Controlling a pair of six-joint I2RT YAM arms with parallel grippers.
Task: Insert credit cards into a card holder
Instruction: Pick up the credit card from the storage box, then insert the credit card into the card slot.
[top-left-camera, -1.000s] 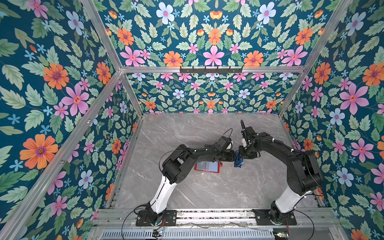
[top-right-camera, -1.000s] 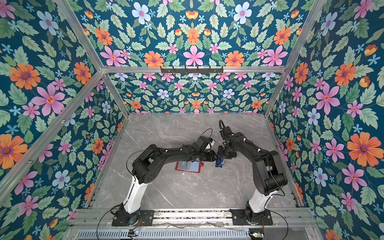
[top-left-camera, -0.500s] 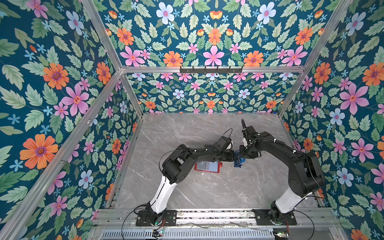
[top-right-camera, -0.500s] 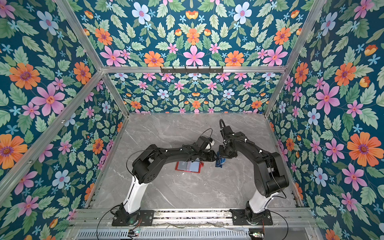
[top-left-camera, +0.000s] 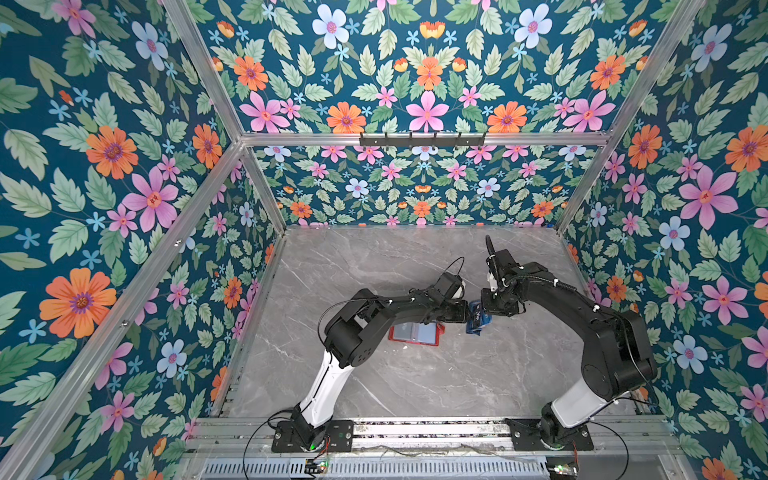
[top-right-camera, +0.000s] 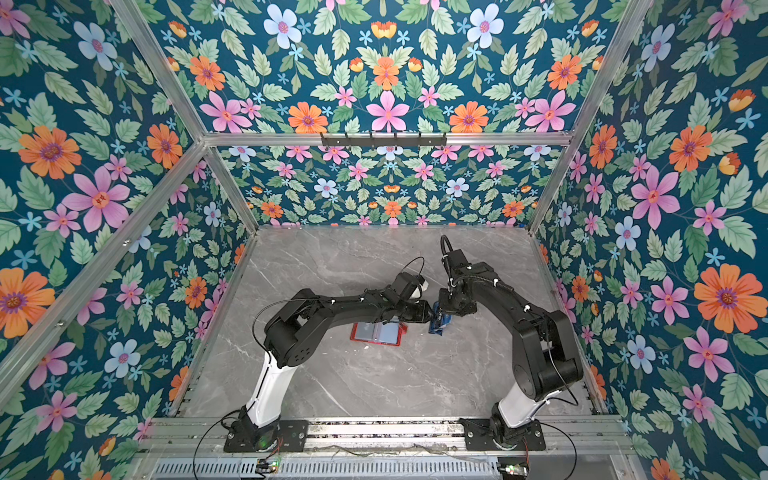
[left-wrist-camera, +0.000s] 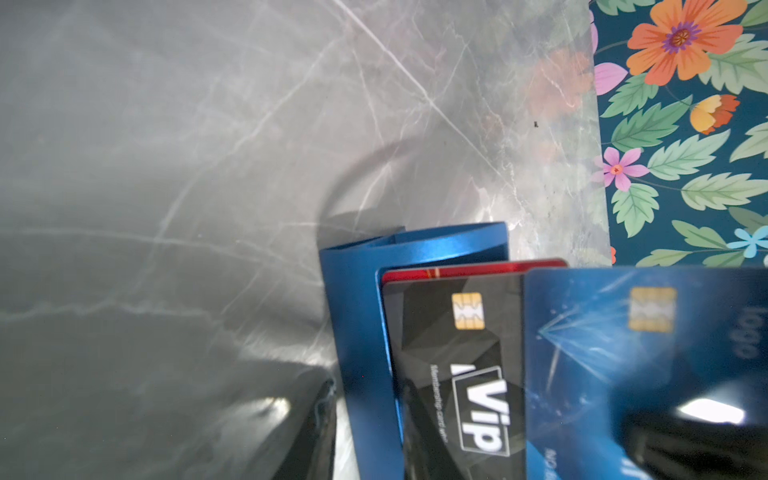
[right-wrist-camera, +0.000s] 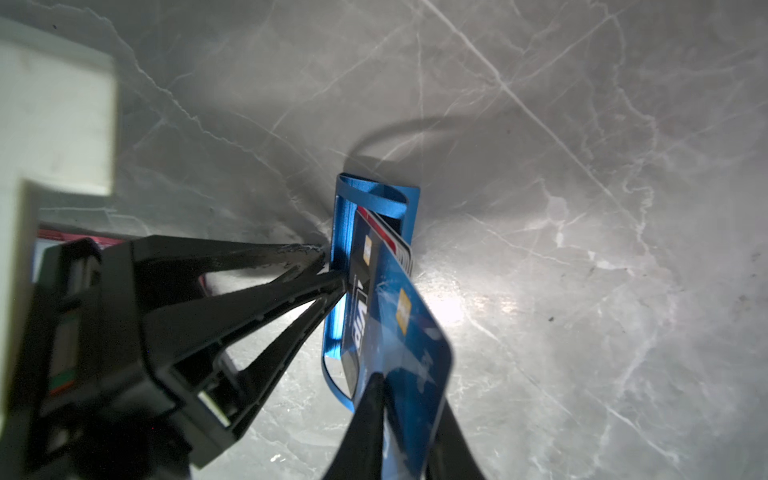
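Pinching a blue credit card (right-wrist-camera: 419, 345), the right end effector (right-wrist-camera: 409, 395) meets the left end effector (right-wrist-camera: 331, 266) clamping the blue tray (right-wrist-camera: 334, 328).

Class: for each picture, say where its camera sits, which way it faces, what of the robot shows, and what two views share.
Both top views: high above the base rail, looking down on the grey marble table; left arm, right arm whole.
Left wrist: on left arm, facing the blue metal tray of credit cards; own black finger.
Right wrist: on right arm, facing right claw pinching the dark-blue plastic card; left claw shows.
Shared: both wrist views show tray and card.
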